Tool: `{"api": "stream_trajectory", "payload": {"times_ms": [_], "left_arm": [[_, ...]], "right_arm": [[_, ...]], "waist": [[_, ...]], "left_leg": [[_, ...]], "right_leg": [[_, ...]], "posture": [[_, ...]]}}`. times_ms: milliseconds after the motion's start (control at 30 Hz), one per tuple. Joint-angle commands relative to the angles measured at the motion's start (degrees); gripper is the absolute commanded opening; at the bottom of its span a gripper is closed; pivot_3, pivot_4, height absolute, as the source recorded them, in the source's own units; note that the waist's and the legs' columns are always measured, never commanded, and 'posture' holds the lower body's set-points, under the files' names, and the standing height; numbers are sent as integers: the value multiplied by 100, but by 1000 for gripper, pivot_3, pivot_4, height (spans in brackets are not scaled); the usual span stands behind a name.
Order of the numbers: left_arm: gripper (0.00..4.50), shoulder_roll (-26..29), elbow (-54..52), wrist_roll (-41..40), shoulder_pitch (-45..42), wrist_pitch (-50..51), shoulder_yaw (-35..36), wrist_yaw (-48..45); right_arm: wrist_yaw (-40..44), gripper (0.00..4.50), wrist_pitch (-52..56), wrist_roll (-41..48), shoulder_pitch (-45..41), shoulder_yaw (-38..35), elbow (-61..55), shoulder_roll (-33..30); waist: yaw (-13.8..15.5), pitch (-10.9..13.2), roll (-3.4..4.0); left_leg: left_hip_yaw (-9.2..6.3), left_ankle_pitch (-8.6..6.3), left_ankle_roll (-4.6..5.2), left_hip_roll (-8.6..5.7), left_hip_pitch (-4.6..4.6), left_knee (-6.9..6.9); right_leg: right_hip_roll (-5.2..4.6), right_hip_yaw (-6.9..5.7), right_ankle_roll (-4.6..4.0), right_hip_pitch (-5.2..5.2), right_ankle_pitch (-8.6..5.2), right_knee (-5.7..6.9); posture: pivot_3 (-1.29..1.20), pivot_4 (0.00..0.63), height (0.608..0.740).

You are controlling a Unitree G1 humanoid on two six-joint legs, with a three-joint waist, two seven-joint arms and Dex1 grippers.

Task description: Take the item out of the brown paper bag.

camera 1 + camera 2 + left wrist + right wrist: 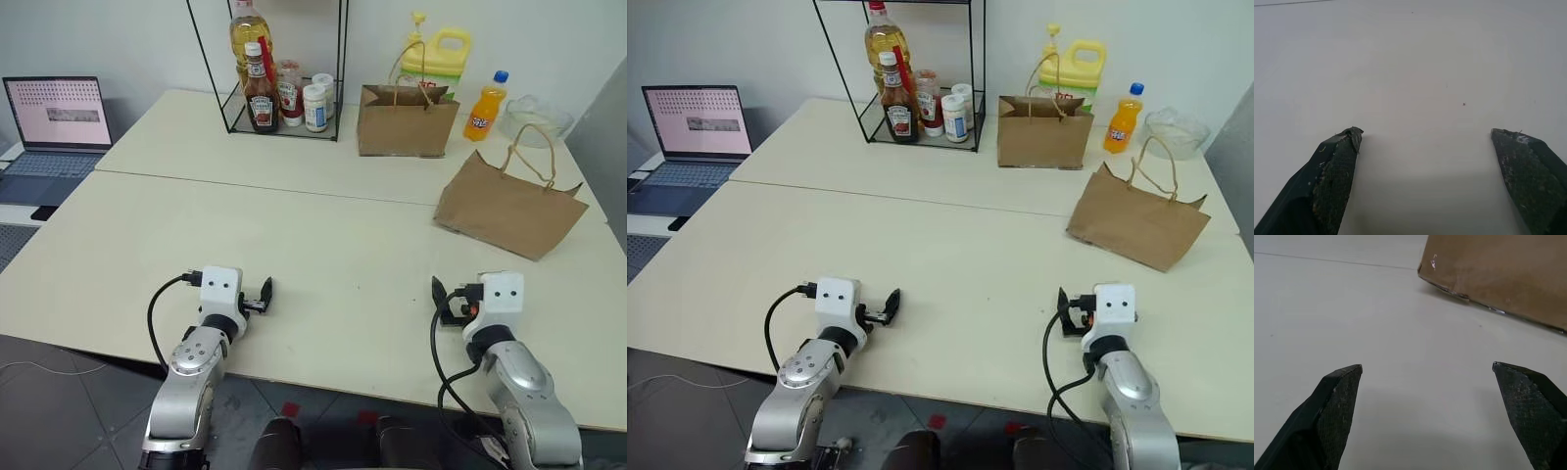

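Note:
The brown paper bag [509,206] leans on the table at the right, wide and creased, with cord loop handles at its rim. Its lower edge also fills the far side of the right wrist view as the brown paper bag [1498,274]. The item is hidden from view. My right gripper [1427,367] hovers low over the table's near edge, short of the bag, open with nothing between its fingers. My left gripper [1425,133] is open and empty too, over bare tabletop at the near left.
A smaller upright brown bag [407,122] stands at the back, with a yellow jug [441,54] behind it and an orange soda bottle [487,106] beside it. A wire rack [284,88] holds sauce bottles. A laptop [54,122] sits at far left.

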Motion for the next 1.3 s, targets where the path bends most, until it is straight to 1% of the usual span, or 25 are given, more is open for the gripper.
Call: {"api": "stream_trajectory", "payload": {"times_ms": [33, 267, 367, 500, 600, 700, 800, 900, 1067, 1167, 1300], "left_arm": [[4470, -12, -207, -66, -8, 67, 67, -28], [4470, -60, -308, -101, -41, 127, 35, 6], [4470, -55, -295, -180, -106, 146, 51, -70], [4470, -5, -218, -285, -270, 200, -27, -288], [4470, 268, -190, -401, -608, 248, -162, -779], [4470, 665, -75, -551, -1102, 323, -256, -1374], [4470, 964, 254, -718, -1793, 323, -343, -1940], [4470, 1196, 688, -1020, -2658, 367, -462, -2737], [4470, 1624, 1113, -1671, -3852, 618, -707, -4281], [4470, 1731, 1392, -1914, -4331, 700, -720, -4827], [4470, 1820, 1713, -1946, -4773, 576, -757, -5254]], "right_arm": [[-21, 4500, -121, -37, 4, -11, -195, -2], [-54, 4500, -125, -40, -11, -26, -168, -9], [39, 4500, -100, -51, -103, 47, -168, -106], [64, 4500, 18, 44, -242, -59, -177, -163], [-5, 4500, 133, 47, -281, -280, -342, -230], [-67, 4500, 260, 86, -345, -622, -624, -355], [-73, 4500, 258, 48, -476, -961, -779, -555], [-9, 4500, 188, -17, -757, -1192, -666, -859], [422, 4500, 166, 308, -1553, -1590, -5, -1477], [765, 4500, 107, 555, -2169, -1830, 642, -1910], [1206, 4500, 112, 909, -3133, -1951, 1699, -2376]], "waist": [[-1, 0, 0], [2, 0, 0], [1, 0, 0], [2, 0, 0], [2, 0, 0], [3, 0, 0], [2, 1, 1], [1, 3, -2], [-32, 5, -2], [-57, 9, 3], [-118, 28, 11]], "left_leg": [[0, 0, 0, 0, 1, 0], [-1, 0, 0, 0, 0, 0], [-1, 0, 0, 0, 0, 0], [-2, 0, 0, 0, -1, 1], [-3, 0, 0, 0, -1, 1], [-3, 1, -1, -1, -4, 1], [-4, 1, -1, -1, -5, 1], [-6, 1, -1, -2, -6, 3], [-2, 3, 0, -3, -7, 9], [-1, 3, 2, -3, -7, 9], [1, 4, 4, -3, -12, 12]], "right_leg": [[0, 0, 0, 1, 0, 0], [0, -1, 0, 1, 0, 0], [0, -1, 0, 1, 0, 0], [0, -3, 0, 1, 0, 0], [0, -4, 0, 1, 0, 1], [1, -5, 0, 0, 0, 1], [1, -7, 0, -1, 0, 1], [2, -10, 0, 0, 1, 2], [2, -6, 1, 1, 2, 3], [3, -6, 0, 1, 2, 3], [3, -5, 0, -2, 2, 4]], "posture": [[0, 150, 740], [0, 150, 740], [0, 150, 740], [0, 150, 740], [0, 150, 740], [0, 150, 740], [0, 150, 740], [0, 150, 740], [0, 150, 740], [0, 150, 740], [0, 150, 740]]}}
